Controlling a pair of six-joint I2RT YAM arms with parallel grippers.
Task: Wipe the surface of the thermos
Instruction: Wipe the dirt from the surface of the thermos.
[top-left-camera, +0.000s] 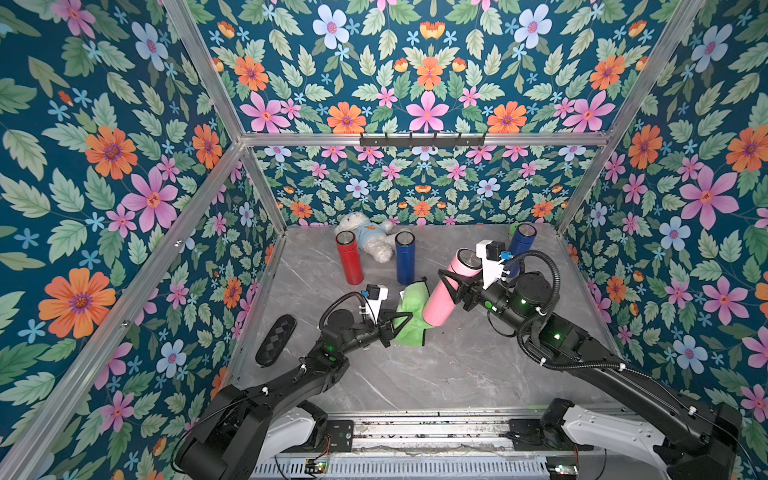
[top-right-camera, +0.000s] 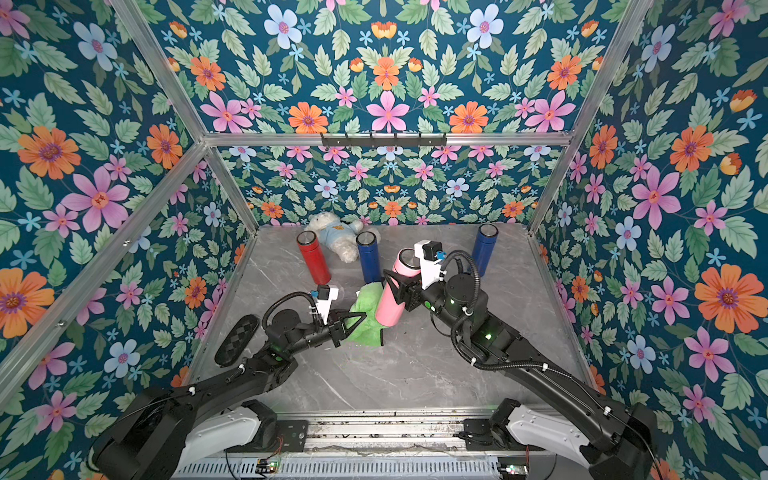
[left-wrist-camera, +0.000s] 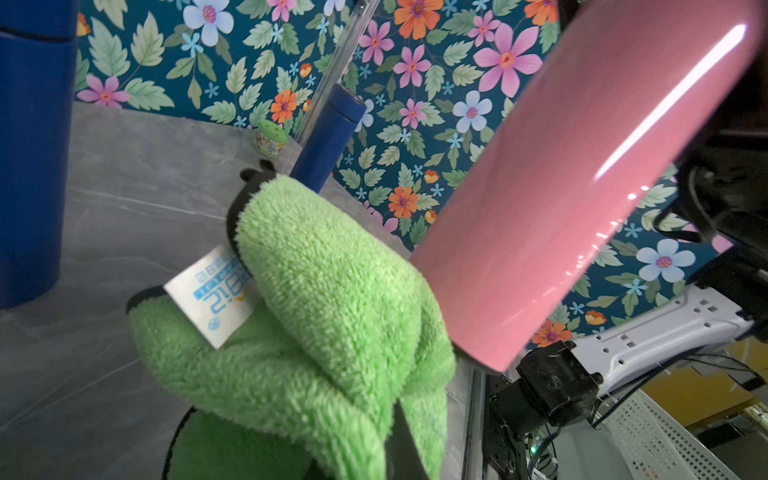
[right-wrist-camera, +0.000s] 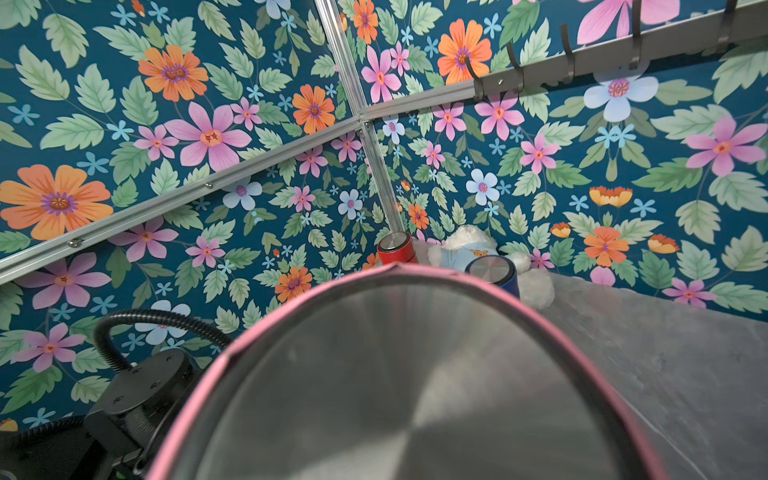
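My right gripper (top-left-camera: 449, 286) is shut on the pink thermos (top-left-camera: 440, 297), holding it tilted above the table with its steel lid toward the back. That lid (right-wrist-camera: 415, 395) fills the right wrist view and hides the jaws. A fluffy green cloth (top-left-camera: 409, 316) with a white label is bunched in my left gripper (top-left-camera: 398, 322), which is shut on it. The cloth lies against the lower left side of the pink thermos (left-wrist-camera: 582, 187) near its base. In the left wrist view the cloth (left-wrist-camera: 316, 311) covers most of the fingers. Both top views show the cloth (top-right-camera: 365, 313) beside the thermos (top-right-camera: 390, 299).
A red thermos (top-left-camera: 349, 257) and a blue thermos (top-left-camera: 405, 257) stand at the back in front of a white plush toy (top-left-camera: 370, 239). Another blue thermos (top-left-camera: 519, 245) stands back right, next to a small green-lidded jar (left-wrist-camera: 269, 139). A black oval pad (top-left-camera: 275, 339) lies by the left wall.
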